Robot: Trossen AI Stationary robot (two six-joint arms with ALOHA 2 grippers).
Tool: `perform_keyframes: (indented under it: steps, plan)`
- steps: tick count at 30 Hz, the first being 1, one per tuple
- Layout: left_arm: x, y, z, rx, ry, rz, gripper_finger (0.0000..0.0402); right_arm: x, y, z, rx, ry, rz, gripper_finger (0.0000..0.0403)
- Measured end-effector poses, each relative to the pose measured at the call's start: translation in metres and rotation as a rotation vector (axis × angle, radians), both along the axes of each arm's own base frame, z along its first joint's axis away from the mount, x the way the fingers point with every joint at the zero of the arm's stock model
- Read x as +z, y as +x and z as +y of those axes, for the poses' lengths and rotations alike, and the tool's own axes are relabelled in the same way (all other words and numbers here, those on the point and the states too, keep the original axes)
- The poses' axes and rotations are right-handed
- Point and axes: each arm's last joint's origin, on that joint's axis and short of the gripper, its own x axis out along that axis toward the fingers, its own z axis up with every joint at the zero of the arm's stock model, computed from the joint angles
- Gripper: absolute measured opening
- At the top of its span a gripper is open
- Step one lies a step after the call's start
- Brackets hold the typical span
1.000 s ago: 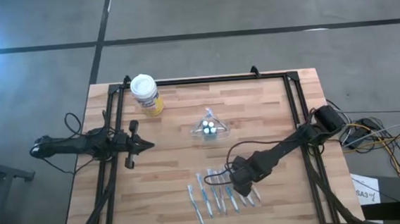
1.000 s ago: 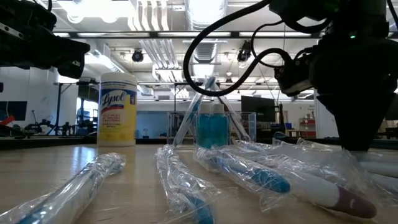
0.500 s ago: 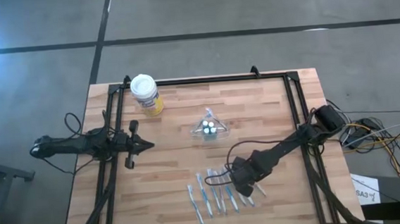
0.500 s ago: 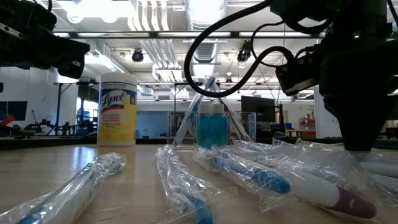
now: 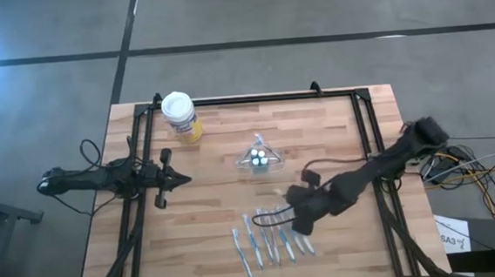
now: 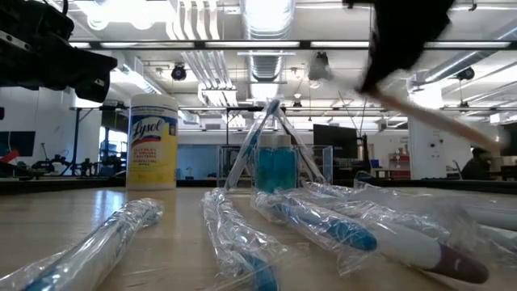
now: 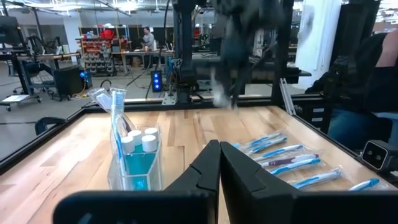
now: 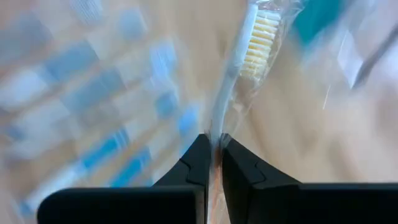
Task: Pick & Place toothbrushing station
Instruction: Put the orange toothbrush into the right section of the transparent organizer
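Observation:
The clear toothbrush holder [image 5: 258,158] stands upright mid-table with a blue toothbrush and white-capped pieces in it; the left wrist view shows the holder [image 7: 134,163] close by. Several wrapped toothbrushes [image 5: 268,242] lie in a row near the front edge. My right gripper [image 8: 213,149] hangs above that row's right end [image 5: 301,222], shut on one wrapped white toothbrush [image 8: 239,68]. My left gripper [image 7: 218,165] is shut on nothing and points level from the table's left side [image 5: 185,179]. My right gripper pinches the wrapped toothbrush's white handle [image 8: 219,121] between its two fingers, through the clear wrapper. The bristle head [image 8: 258,43] sticks out beyond the fingertips. The gripper slants downward, and the toothbrush [image 6: 444,121] is lifted clear of the table, tilted.
A yellow wipes canister with a white lid [image 5: 180,117] stands at the far left. A black frame [image 5: 253,97] runs along the table's far edge and sides. Bare wood lies between the holder and the row of toothbrushes.
My right gripper has risen from the right end of the toothbrush row and rolled about its wrist, in the last half second. One wrapped toothbrush has come up with it, lifted clear of the table. The other toothbrushes lie where they were.

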Motion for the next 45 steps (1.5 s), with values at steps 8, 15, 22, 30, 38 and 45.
perform_keyframes:
  steps: [8, 15, 22, 30, 38, 45]
  plan:
    - [-0.001, 0.0, 0.0, 0.002, -0.001, 0.008, 0.0015, 0.054, -0.035, -0.023, 0.223, -0.125, -0.425, 0.0015]
    - [0.0, 0.0, 0.0, 0.001, 0.075, 0.0, 0.0007, 0.056, -0.091, -0.054, 0.316, -0.138, -0.804, 0.0015]
    - [0.003, 0.0, 0.001, 0.018, 0.041, -0.013, 0.0013, 0.023, -0.135, -0.078, 0.358, -0.154, -0.988, 0.0015]
    - [0.003, 0.001, 0.001, 0.02, 0.004, -0.017, 0.0007, -0.015, -0.157, -0.089, 0.356, -0.192, -1.064, 0.0015]
    - [0.003, 0.001, 0.001, 0.021, -0.027, -0.016, 0.0024, -0.041, -0.165, -0.092, 0.365, -0.218, -1.071, 0.0015]
    - [0.003, 0.001, 0.001, 0.029, -0.091, -0.012, 0.0018, -0.05, -0.166, -0.092, 0.381, -0.232, -1.063, 0.0017]
